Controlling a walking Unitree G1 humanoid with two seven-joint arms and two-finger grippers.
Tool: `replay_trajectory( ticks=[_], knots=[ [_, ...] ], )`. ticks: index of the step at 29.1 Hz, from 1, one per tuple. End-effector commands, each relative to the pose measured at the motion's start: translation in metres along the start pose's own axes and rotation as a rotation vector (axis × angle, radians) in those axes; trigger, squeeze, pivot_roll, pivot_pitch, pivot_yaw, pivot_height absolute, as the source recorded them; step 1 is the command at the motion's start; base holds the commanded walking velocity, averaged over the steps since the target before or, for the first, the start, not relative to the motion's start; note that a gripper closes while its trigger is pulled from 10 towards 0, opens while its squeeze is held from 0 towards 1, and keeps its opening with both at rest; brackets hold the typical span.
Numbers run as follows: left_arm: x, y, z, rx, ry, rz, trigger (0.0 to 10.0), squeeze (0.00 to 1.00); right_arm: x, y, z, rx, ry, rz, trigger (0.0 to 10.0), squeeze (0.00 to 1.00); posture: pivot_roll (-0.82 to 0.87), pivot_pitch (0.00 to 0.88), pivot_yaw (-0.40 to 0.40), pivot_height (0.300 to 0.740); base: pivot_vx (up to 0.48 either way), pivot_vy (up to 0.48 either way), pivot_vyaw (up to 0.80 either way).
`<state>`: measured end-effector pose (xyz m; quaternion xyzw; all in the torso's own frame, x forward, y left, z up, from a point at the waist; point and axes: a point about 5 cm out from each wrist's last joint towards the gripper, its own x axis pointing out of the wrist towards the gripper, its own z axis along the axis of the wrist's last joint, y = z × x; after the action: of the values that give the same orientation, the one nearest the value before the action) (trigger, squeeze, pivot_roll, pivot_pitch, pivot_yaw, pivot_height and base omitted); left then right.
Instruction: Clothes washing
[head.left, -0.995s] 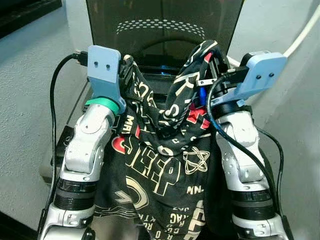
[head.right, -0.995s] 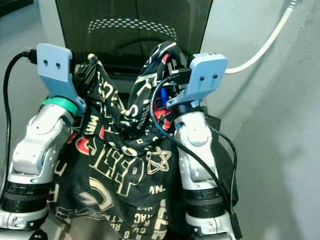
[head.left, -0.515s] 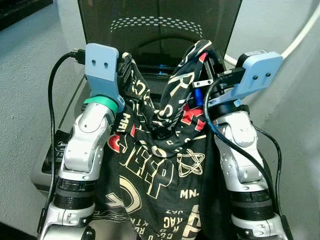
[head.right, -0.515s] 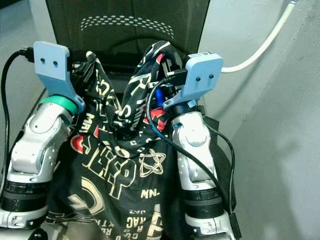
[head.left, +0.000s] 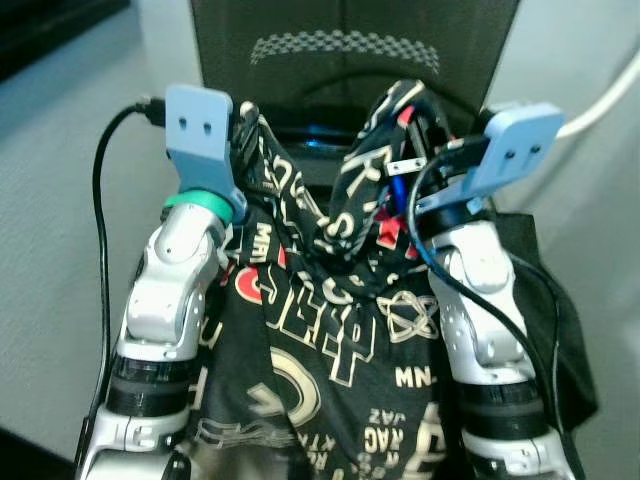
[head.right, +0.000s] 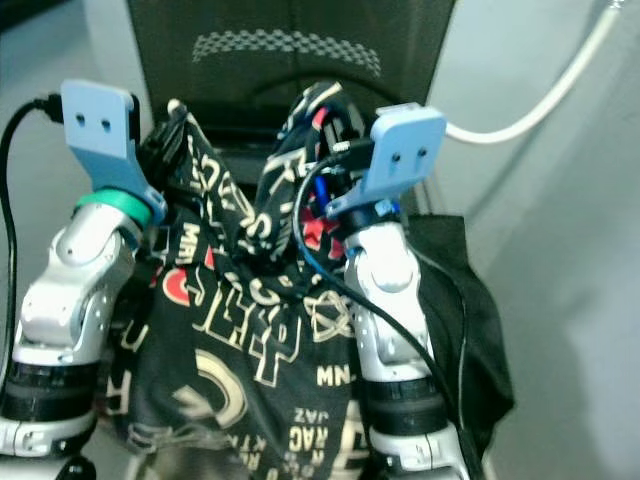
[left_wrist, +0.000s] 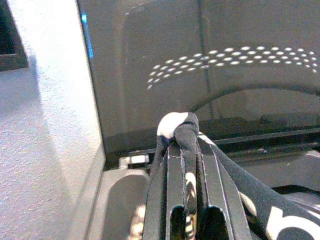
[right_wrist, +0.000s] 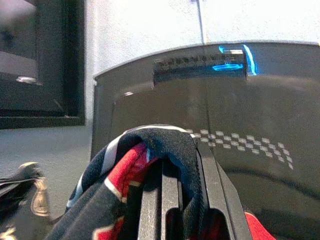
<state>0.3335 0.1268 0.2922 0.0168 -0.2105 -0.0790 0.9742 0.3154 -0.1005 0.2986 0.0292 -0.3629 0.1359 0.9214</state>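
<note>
Garment: a black printed shirt (head.left: 320, 330) with cream lettering and red patches, held up between both arms and hanging down in front of the robot's body, its middle sagging between the two wrists.
Left end effector (left_wrist: 187, 125): up at the shirt's upper left edge, fingers pressed together on a fold of black-and-white fabric that wraps over the fingertips.
Right end effector (right_wrist: 172, 145): up at the shirt's upper right edge, fingers pinching a bunched fold of black and red cloth that drapes over the tips.
Left arm (head.left: 175, 290): silver, green band at the wrist, blue camera mount (head.left: 200, 135) on top, a black cable looping off to its side.
Right arm (head.left: 480, 310): silver, blue mount (head.left: 512, 148) angled outward, black and blue cables running down it.
Washing machine (head.left: 355, 60): dark raised lid with a dotted arc pattern straight ahead, just behind the lifted shirt; a blue light glows at its edge.
Hose (head.right: 545, 100): white, curving along the grey wall on the right.
</note>
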Motion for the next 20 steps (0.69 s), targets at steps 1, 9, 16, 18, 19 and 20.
replay_trajectory(
  ticks=[1,9,16,18,19,20],
  knots=[
    [0.0006,0.0005,0.0032,0.006,-0.011,-0.001,10.0,0.0,0.0022,0.0018,0.0068,0.003,-0.036,0.005,10.0,0.0,0.14,0.0,0.06,0.74,0.0,0.0,0.0],
    [0.0016,-0.0002,0.0003,0.015,0.003,-0.007,10.0,0.0,0.0022,0.0017,0.0059,0.0,-0.034,0.002,10.0,0.0,0.14,0.0,0.063,0.74,0.0,0.0,0.0],
    [0.0022,-0.0032,0.0021,0.013,-0.009,-0.063,10.0,0.0,0.002,0.002,0.0039,-0.007,-0.028,0.002,10.0,0.0,0.14,0.0,0.061,0.74,0.0,0.0,0.0],
    [0.0039,-0.0036,0.007,0.016,-0.036,-0.112,10.0,0.0,0.0049,0.0014,0.0044,-0.014,-0.033,-0.003,10.0,0.0,0.13,0.0,0.058,0.74,0.0,0.0,0.0],
    [0.0039,-0.0036,0.007,0.016,-0.036,-0.112,10.0,0.0,0.0049,0.0014,0.0044,-0.014,-0.033,-0.003,10.0,0.0,0.13,0.0,0.058,0.74,0.0,0.0,0.0],
    [0.0043,-0.0034,0.0083,0.017,-0.043,-0.122,10.0,0.0,0.0057,0.0013,0.0046,-0.016,-0.035,-0.005,10.0,0.0,0.13,0.0,0.058,0.74,0.0,0.0,0.0]
  ],
)
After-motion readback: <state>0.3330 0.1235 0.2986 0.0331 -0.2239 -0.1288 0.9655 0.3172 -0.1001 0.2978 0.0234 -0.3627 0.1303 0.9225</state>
